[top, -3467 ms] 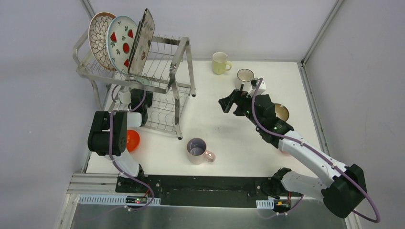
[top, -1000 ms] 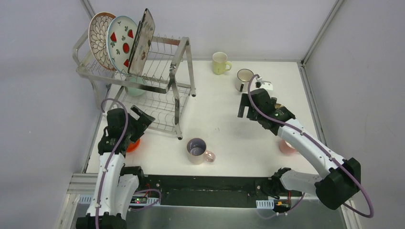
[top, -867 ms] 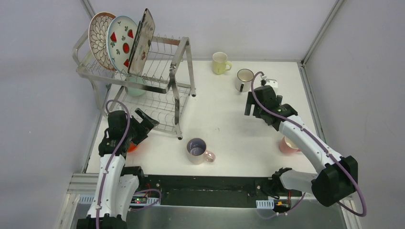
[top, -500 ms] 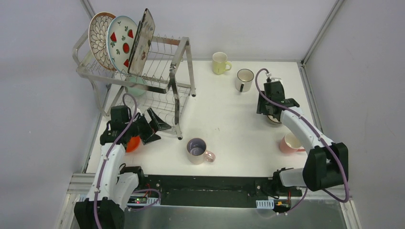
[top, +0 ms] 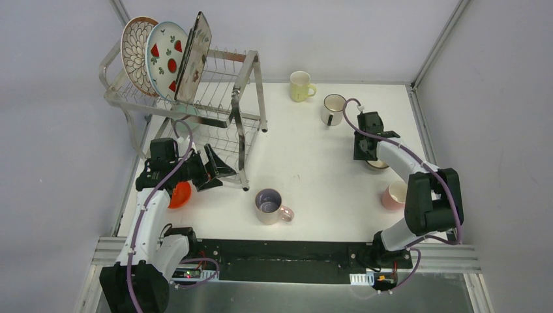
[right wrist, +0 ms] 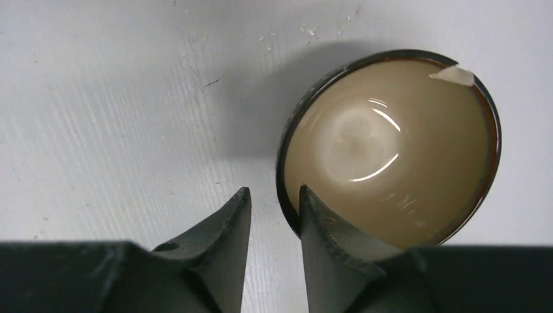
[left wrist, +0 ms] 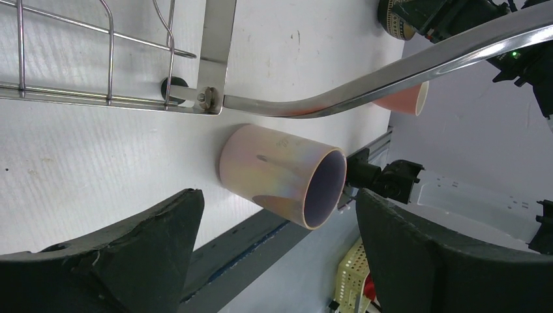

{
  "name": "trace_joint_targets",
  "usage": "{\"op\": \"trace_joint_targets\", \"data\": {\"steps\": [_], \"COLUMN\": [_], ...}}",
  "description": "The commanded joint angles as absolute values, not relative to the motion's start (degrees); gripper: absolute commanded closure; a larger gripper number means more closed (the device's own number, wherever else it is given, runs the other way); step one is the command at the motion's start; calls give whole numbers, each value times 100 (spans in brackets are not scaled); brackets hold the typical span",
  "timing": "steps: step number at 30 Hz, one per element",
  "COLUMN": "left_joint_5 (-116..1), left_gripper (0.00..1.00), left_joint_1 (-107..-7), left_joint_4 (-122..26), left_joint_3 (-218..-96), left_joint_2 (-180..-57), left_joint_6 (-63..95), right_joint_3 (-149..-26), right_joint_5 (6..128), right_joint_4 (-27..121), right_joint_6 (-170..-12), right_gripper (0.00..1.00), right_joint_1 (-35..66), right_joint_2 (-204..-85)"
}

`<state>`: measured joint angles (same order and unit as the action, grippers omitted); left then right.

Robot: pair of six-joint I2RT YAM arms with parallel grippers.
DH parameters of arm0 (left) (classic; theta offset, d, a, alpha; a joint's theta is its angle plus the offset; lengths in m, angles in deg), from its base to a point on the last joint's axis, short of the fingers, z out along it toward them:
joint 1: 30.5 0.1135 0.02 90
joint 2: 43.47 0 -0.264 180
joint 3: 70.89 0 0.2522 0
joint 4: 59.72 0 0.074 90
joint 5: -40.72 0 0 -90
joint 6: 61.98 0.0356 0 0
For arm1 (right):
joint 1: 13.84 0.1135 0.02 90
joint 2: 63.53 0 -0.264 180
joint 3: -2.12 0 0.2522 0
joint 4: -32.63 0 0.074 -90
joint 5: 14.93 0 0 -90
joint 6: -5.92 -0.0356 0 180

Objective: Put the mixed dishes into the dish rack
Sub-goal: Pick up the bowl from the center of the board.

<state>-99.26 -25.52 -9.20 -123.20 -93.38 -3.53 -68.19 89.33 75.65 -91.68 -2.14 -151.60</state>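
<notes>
A white table (top: 313,176) with faint scuffs fills the space, closed in by plain grey walls with metal corner strips, and a dark rail runs along its near edge where both arms are bolted. At the far left stands the dish rack (top: 242,85), with the petal-pattern plate (top: 135,52), red-fruit plate (top: 167,60) and flowered square plate (top: 197,53) standing on edge in its upper tier. The yellow mug (top: 300,85) and white mug (top: 333,108) sit upright near the far wall, the pink mug (top: 394,194) near the right edge. The left gripper (left wrist: 279,199) hovers just off the rack's near corner with its fingers spread wide and nothing between them; the lilac mug (top: 269,203) stands on the table well apart, straight ahead of the gap in the wrist view, and the orange bowl (top: 180,194) lies by that arm. The right gripper (right wrist: 274,195) is down at the brown bowl (right wrist: 391,150), fingers drawn narrow and straddling its near rim, one outside over bare table and one over the glazed inside; whether they already pinch the rim I cannot tell, as a sliver of table seems to show beside the outer finger
</notes>
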Motion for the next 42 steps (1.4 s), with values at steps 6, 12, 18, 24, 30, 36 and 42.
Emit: {"op": "trace_joint_targets", "data": {"steps": [6,12,18,24,30,36,42], "left_joint_5": [-10052,-10026,-10033,-10026,-10000,-9973,-9502], "left_gripper": [11,11,11,11,11,11,10], "left_joint_1": [-2531,-2531,-2532,-2535,-2533,-2531,-2531], "left_joint_4": [-1207,-1235,-1267,-1284,-1308,-1307,-1306], "left_joint_3": [-12525,-12500,-12473,-12456,-12430,-12417,-12288], "left_joint_2": [-9299,-9235,-9226,-9216,-9243,-9251,-9177], "left_joint_6": [-133,-172,-221,-247,-274,-289,-478], "right_joint_3": [-6822,-6658,-6162,-5417,-4688,-4695,-5084], "right_joint_5": [8448,7636,5714,4636,3622,3679,4200], "right_joint_4": [7462,7645,7253,5806,4137,3685,3286], "right_joint_6": [-9108,-9364,-10159,-11049,-12623,-12920,-13166], "right_gripper": [87,100,100,100,100,100,100], "right_joint_1": [-195,-27,348,733,789,917,1072], "right_joint_2": [-14975,-14327,-13511,-12886,-12799,-12875,-13109]}}
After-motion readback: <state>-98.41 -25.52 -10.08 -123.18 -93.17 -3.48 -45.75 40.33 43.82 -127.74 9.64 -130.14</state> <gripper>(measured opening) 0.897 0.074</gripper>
